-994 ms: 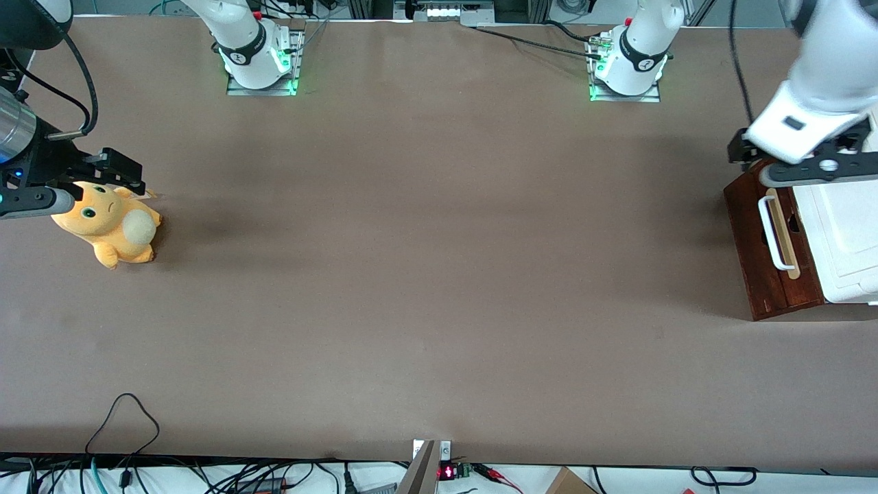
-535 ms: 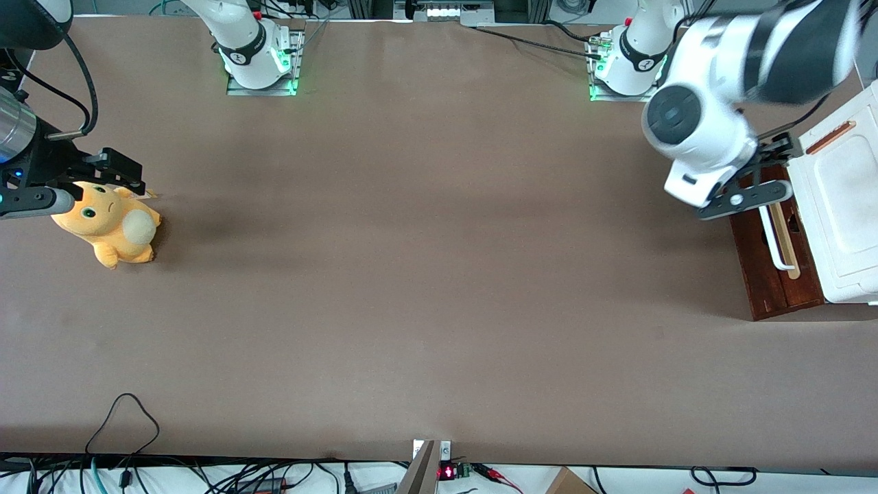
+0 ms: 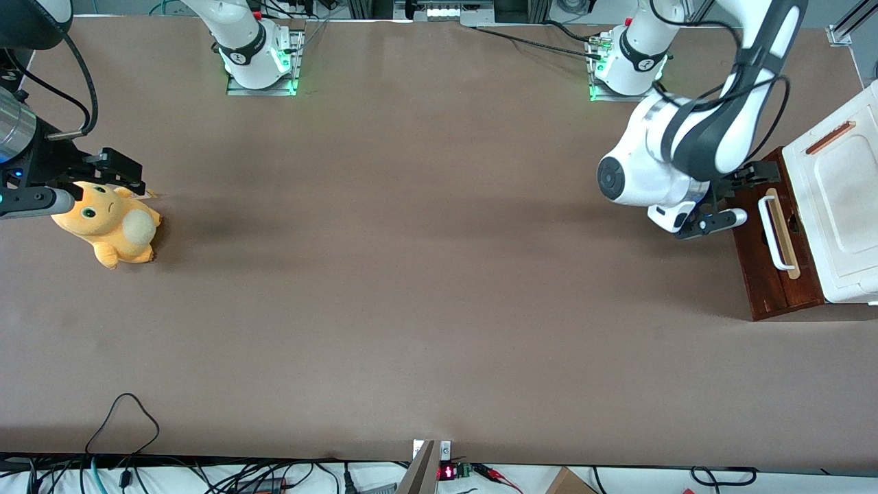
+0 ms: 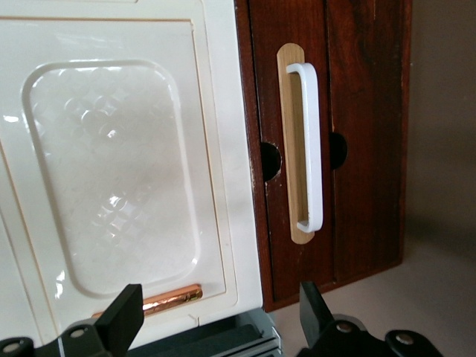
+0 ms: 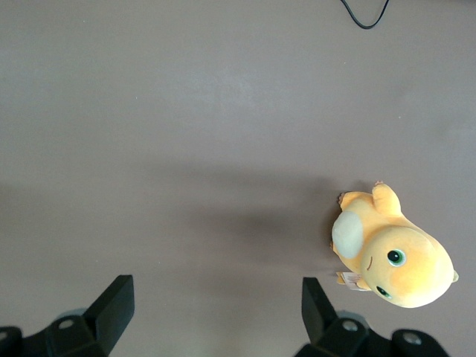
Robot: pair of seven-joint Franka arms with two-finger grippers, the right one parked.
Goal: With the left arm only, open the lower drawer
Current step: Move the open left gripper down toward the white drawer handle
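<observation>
Currently the tool [image 3: 727,199] hovers spread, just in front of the lower drawer [image 3: 754,264], apart from its white loop handle [image 3: 774,233]. Best approach: centre the fingers [image 4: 123,316] across the handle's bar, pinch, pull straight out along the bench [image 3: 411,274].

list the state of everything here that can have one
lower drawer: shut, flush with the front, white handle untouched
left arm's end effector: open, empty, in front of the drawer, not touching it
white cabinet top: nothing on it
plush toy: lying on the table toward the parked arm's end
</observation>
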